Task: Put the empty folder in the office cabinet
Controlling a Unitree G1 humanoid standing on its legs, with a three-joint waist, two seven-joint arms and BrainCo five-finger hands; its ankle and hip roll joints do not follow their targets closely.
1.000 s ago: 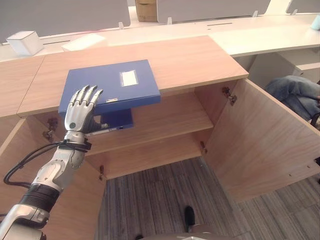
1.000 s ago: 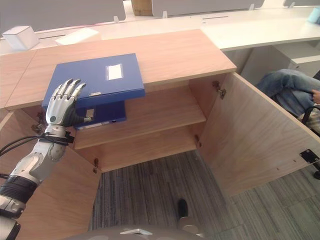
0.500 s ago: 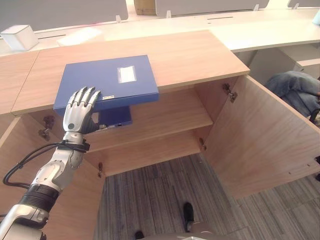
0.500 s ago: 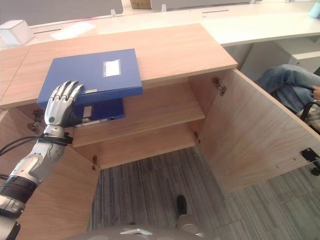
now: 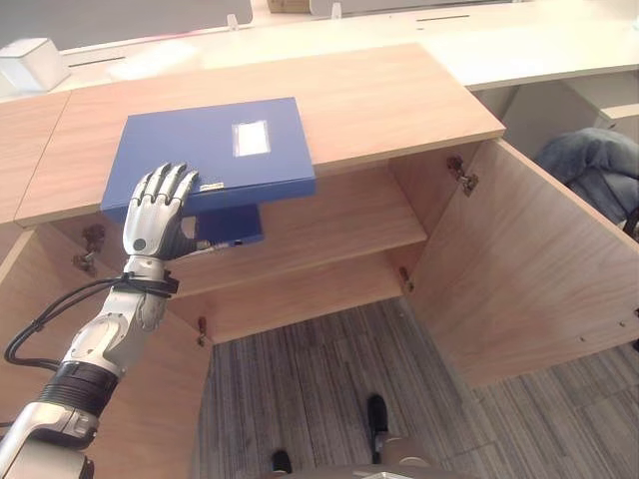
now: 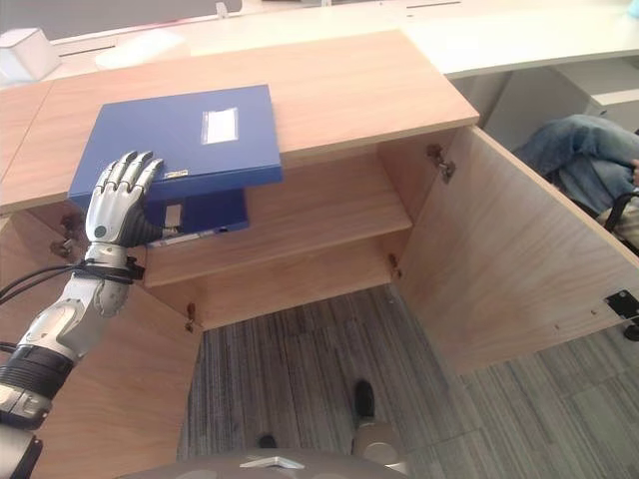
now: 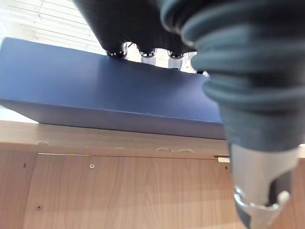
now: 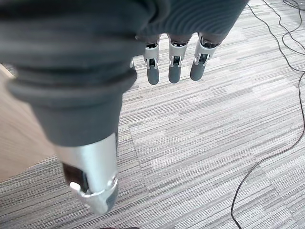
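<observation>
A blue folder [image 5: 215, 150] with a white label lies flat on the top of the wooden cabinet [image 5: 389, 110], its front edge jutting out over the open front. My left hand [image 5: 152, 215] is at the folder's front left corner, fingers laid over the top and the thumb in front, not gripping it. In the left wrist view the fingertips [image 7: 143, 52] hook over the folder [image 7: 95, 95]. A second blue folder [image 5: 232, 225] lies flat on the upper shelf [image 5: 339, 225] just below. My right hand [image 8: 174, 62] hangs over the carpet with straight fingers, holding nothing.
Both cabinet doors stand open, the right door [image 5: 529, 269] swung far out and the left door [image 5: 40, 299] beside my arm. A seated person's knee [image 5: 599, 170] shows behind the right door. A white box [image 5: 30, 65] sits on the pale desk behind.
The whole picture has shifted a little, so the camera moved. My left hand stays at the folder's front left corner, and the folder lies much as before.
</observation>
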